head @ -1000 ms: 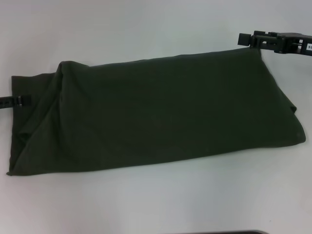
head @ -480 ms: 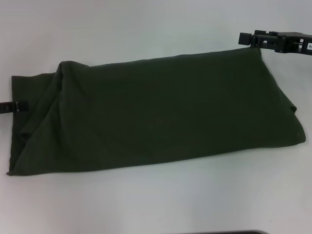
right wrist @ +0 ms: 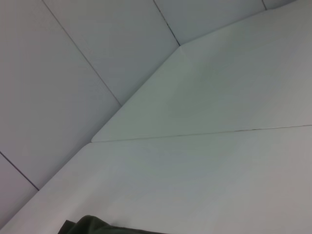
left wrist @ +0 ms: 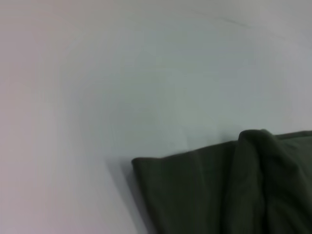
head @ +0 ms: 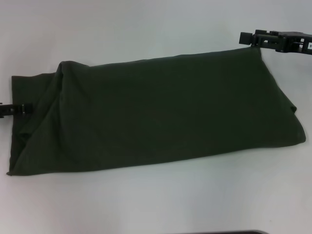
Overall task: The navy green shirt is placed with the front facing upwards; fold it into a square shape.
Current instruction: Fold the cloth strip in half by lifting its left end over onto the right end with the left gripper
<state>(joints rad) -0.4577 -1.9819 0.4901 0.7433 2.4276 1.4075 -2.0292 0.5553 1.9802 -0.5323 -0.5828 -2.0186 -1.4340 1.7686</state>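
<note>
So the navy green shirt point(head: 156, 112) is lying on the white table point(head: 146, 204) as one long folded band, running from about 9 o'clock over to 3 o'clock in the head view, no lettering or label showing on the side that faces up. The 9 o'clock end looks a bit messy, with a diagonal fold and a lower layer poking out past the top one; the 3 o'clock end is neater but has a little step in the edge down toward 4 o'clock.

The left pincer point(head: 20, 109) is right at the 9 o'clock edge of the cloth, touching it or just over it, only a dark tip of it in view, so can't tell if it's open or closed, but it's not pinching fabric. The right pincer point(head: 253, 40) sits at the far corner of the shirt, around 2 o'clock, but well above the cloth; it's not gripping that corner either.

Left wrist view just shows a bunched corner of the shirt point(left wrist: 229, 185) on the table. Right wrist view mostly shows bare table and a tiny scrap of the shirt point(right wrist: 87, 225) at the edge
</note>
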